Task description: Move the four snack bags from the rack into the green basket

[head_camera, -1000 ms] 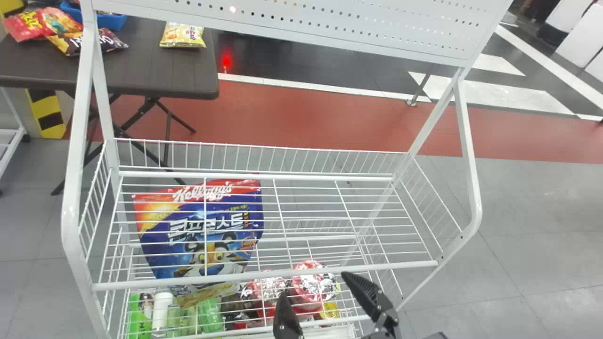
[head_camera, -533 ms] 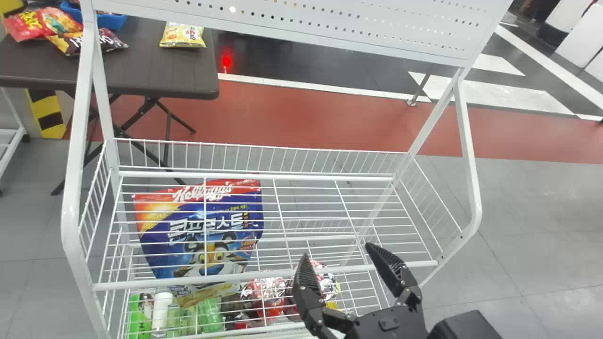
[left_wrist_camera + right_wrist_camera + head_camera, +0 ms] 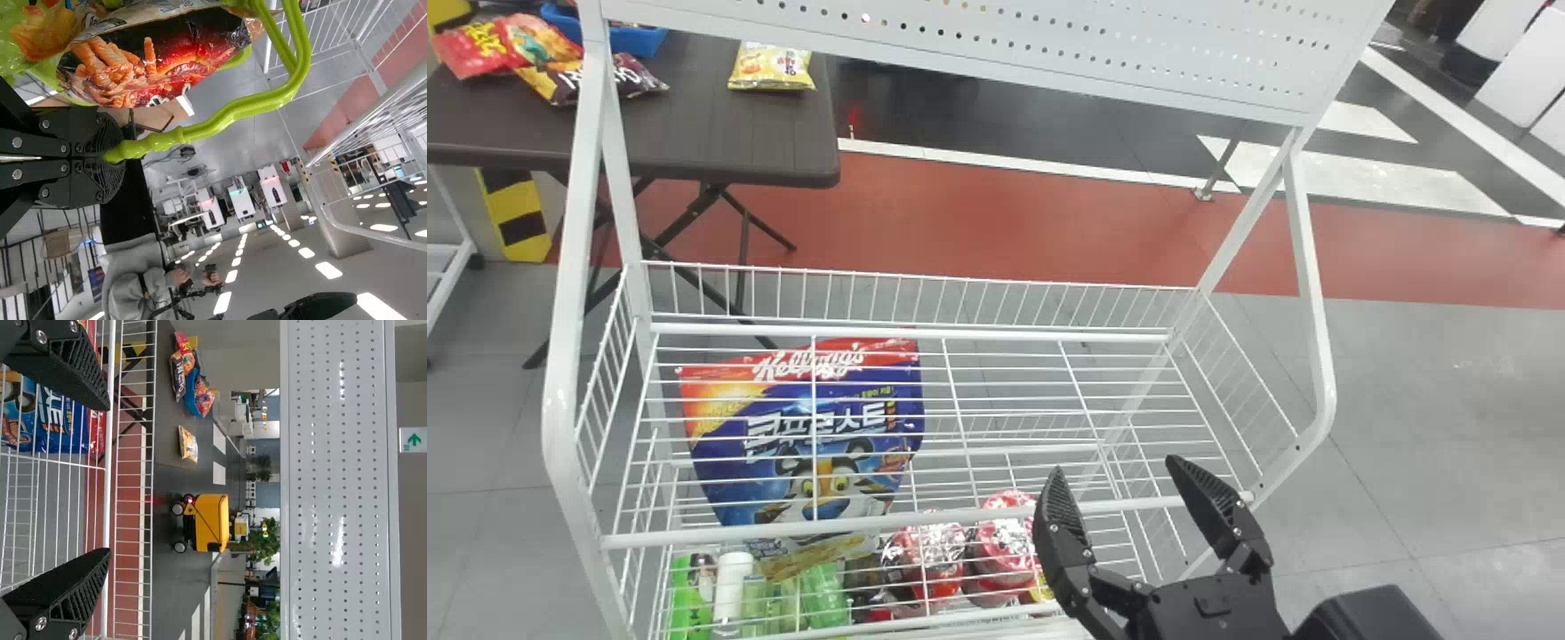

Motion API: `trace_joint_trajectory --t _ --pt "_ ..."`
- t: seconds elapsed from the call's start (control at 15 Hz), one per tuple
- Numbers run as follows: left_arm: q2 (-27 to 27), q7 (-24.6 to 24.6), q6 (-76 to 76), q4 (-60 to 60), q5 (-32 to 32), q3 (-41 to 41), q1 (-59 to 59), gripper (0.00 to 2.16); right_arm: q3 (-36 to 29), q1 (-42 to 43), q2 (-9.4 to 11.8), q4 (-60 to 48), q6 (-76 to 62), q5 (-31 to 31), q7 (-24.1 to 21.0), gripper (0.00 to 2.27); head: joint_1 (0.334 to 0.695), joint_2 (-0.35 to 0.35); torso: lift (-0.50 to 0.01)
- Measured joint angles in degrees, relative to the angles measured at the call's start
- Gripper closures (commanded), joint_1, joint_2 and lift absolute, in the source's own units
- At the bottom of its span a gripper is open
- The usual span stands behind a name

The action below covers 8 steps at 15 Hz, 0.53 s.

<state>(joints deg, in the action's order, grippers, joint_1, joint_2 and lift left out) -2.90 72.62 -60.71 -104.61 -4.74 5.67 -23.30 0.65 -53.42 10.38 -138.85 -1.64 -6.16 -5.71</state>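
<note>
My right gripper stands open at the rack's front right, over the front rail of the white wire shelf, nothing between its fingers. From the wrist, the right gripper has its fingers wide apart before the wires. The left gripper is shut on the handle of the green basket. Inside the basket lies a snack bag with a red and black print; a greenish bag is beside it. The wire shelf holds no snack bag that I can see.
Below the shelf wires are a large blue cereal bag, red-topped packs and green bottles. A perforated panel crosses above. Behind stands a dark table with several bags and a blue bin.
The right gripper has come up from the lower edge and shifted rightward in the head view, its fingers open throughout. The packs below the shelf are less covered by it.
</note>
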Motion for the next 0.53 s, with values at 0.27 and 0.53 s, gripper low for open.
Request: trace_joint_trajectory --t 0.27,0.53 --pt "-0.09 0.08 -0.07 -0.14 0.00 -0.09 -0.08 2.05 0.02 -0.02 0.00 -0.09 -0.39 -0.16 0.00 0.04 0.695 -0.350 0.000" --pt "-0.09 0.15 -0.07 -0.16 0.00 -0.05 -0.08 2.05 0.04 -0.15 -0.01 -0.20 -0.39 -0.17 0.00 0.04 0.695 -0.350 0.000"
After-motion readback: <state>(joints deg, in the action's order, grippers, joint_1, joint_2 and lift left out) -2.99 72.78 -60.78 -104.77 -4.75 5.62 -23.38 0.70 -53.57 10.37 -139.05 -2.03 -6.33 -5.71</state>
